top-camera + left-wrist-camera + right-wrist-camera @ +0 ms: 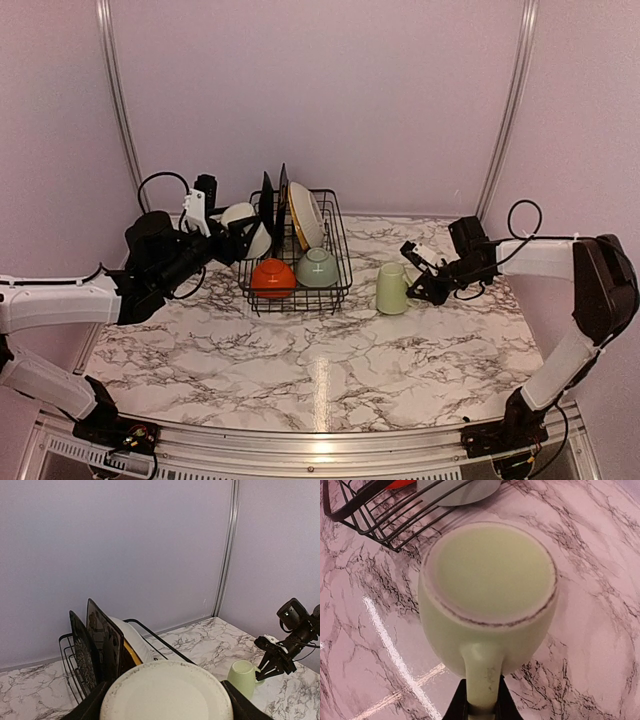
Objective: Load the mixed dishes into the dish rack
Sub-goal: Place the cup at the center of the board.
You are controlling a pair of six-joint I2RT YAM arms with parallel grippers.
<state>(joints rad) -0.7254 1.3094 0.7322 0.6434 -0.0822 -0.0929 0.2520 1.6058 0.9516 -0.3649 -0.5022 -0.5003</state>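
Note:
The black wire dish rack [343,262] holds two black square plates [270,205] and a yellow plate [300,232] upright, with a pale plate [308,212] leaning on the yellow one. An orange bowl [272,277] and a grey-green bowl [317,267] sit at its front. My left gripper [243,238] is shut on the white bowl [167,692] at the rack's left side, its fingers [89,707] on both sides of the bowl's body. My right gripper [481,707] is shut on the handle of the pale green mug [490,585], upside down just right of the rack [385,515].
The marble tabletop [320,370] runs from the rack to the near edge. Pale walls with metal rails [118,100] close the back and sides. Cables loop over both arms. From the left wrist, the mug [242,677] and right gripper [267,667] appear at the right.

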